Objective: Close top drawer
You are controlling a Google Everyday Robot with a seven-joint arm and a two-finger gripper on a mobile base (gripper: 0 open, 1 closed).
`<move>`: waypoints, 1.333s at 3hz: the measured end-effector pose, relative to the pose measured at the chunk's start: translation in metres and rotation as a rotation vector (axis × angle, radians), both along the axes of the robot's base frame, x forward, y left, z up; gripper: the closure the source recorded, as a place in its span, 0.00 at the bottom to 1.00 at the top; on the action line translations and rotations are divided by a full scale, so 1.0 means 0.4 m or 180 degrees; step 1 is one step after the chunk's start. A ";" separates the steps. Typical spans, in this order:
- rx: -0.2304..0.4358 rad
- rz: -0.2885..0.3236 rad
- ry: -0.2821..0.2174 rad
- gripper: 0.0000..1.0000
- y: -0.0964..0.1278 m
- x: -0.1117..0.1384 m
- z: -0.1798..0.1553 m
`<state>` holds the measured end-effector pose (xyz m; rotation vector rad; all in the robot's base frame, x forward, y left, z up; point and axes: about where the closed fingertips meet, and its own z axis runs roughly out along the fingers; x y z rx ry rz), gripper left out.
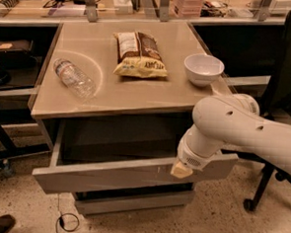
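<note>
Camera view. The top drawer (107,175) stood pulled out from under the front edge of the table (152,94), its grey front tilted slightly, with the left end lower. The inside lay in deep shadow and nothing in it could be made out. The end effector (182,169) sat at the upper rim of the drawer front, below the table's front right corner. Only a pale tan tip showed there, touching the front. The rest was hidden behind the round white wrist of the arm (243,127), so it could not be told whether the end effector was released or clenched. The arm left the drawer's right end showing and was cut off at the right of the view.

On the table lay a clear bottle (74,78) on its side near the left edge. A snack bag (139,55) lay at mid-width toward the far edge, and a white bowl (204,68) stood by the right edge. A lower front (135,202) showed beneath the top drawer, with a dark gap between it and that drawer.
</note>
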<state>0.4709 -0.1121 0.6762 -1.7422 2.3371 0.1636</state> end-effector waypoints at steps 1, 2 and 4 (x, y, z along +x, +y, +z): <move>0.0000 0.0000 0.0000 1.00 0.000 -0.003 0.000; -0.0017 0.0086 -0.0137 1.00 0.044 0.071 0.014; -0.0038 -0.0024 -0.0108 1.00 0.034 0.074 -0.012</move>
